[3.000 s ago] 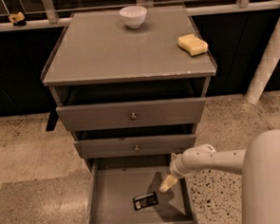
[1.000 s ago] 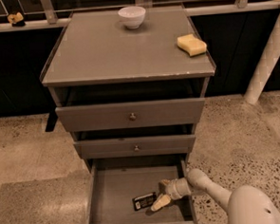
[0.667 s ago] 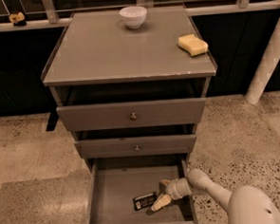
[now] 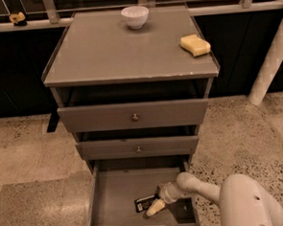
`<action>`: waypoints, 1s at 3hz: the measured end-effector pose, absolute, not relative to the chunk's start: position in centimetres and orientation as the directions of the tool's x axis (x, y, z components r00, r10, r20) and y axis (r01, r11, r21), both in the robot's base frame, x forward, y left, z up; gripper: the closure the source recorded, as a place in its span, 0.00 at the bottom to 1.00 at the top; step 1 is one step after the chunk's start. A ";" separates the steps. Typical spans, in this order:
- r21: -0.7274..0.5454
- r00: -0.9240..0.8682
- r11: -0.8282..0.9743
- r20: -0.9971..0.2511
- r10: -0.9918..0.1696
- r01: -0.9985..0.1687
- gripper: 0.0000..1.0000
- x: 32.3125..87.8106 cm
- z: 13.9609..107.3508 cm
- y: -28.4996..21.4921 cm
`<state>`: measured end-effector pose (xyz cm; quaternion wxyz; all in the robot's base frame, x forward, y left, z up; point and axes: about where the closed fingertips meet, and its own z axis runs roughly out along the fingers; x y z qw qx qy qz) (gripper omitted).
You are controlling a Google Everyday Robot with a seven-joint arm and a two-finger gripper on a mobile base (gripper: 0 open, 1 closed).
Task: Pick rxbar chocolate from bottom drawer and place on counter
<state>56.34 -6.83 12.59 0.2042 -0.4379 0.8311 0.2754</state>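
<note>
Seen from the one camera, our robot's end effector [image 4: 154, 208] reaches into the open, deep grey bottom drawer [image 4: 113, 198], touching the black-wrapped rxbar chocolate [image 4: 145, 203] on the drawer floor. Its grip is open, holding nothing. The flat grey surface [image 4: 113, 49] above carries a white bowl [image 4: 134, 16] and a yellow sponge [image 4: 195, 44].

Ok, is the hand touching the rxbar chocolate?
Cannot tell. In the camera view the hand overlaps one end of the rxbar chocolate in the bottom drawer; contact unclear.
</note>
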 end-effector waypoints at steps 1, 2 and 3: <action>0.249 -0.551 0.512 -0.574 -0.605 -0.822 0.00 56.6 11.3 -5.7; 0.249 -0.551 0.512 -0.574 -0.605 -0.822 0.00 56.6 11.3 -5.7; 0.246 -0.554 0.517 -0.566 -0.611 -0.820 0.00 56.5 11.0 -5.5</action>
